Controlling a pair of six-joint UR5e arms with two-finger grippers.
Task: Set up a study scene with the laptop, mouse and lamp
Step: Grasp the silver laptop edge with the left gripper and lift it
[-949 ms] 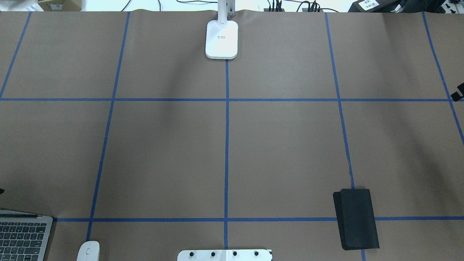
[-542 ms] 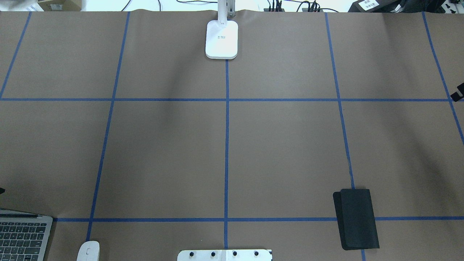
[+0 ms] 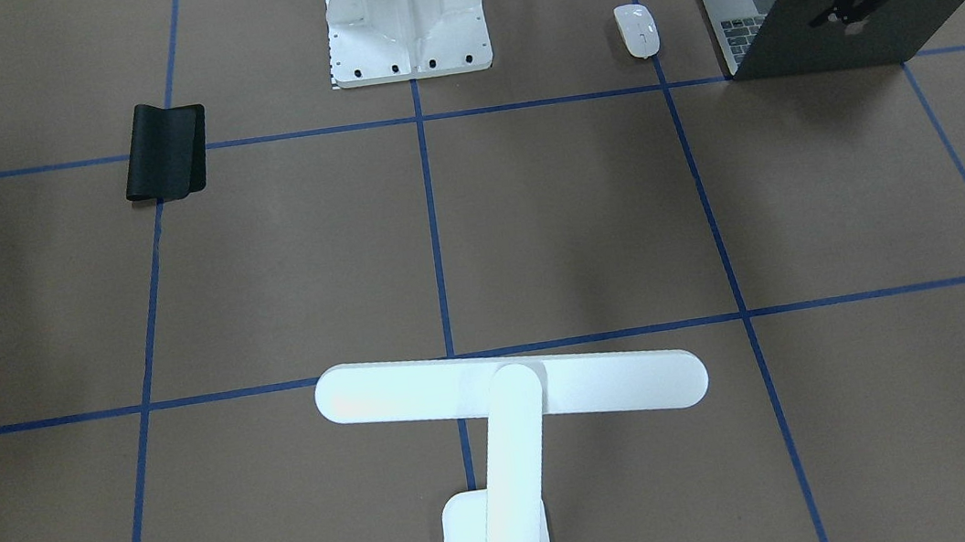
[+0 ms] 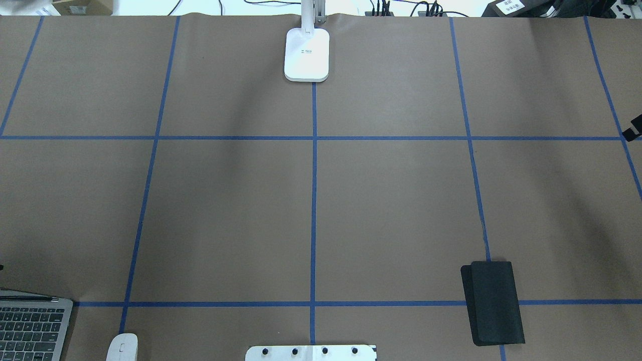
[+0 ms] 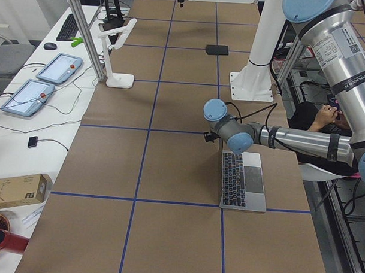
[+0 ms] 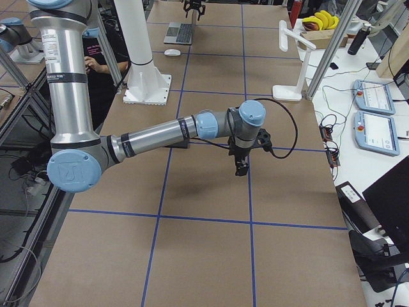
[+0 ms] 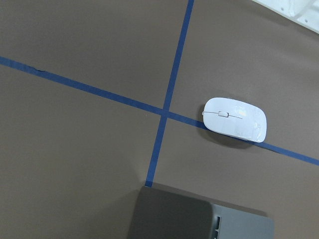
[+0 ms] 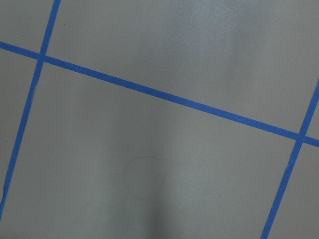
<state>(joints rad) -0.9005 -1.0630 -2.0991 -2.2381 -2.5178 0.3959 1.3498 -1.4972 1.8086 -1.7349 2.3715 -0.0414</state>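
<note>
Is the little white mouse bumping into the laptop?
Apart. The front-facing view shows a strip of bare brown table between the mouse and the laptop; the left wrist view shows the same gap.

In the overhead view the laptop (image 4: 30, 326) is cut off by the lower left corner, the mouse (image 4: 123, 347) by the lower edge, and the lamp (image 4: 306, 55) is shown without its head. From the front, the lamp's base is cropped below. For the left gripper (image 3: 845, 10) and the right gripper (image 6: 240, 169), the finger spacing is wide.
</note>
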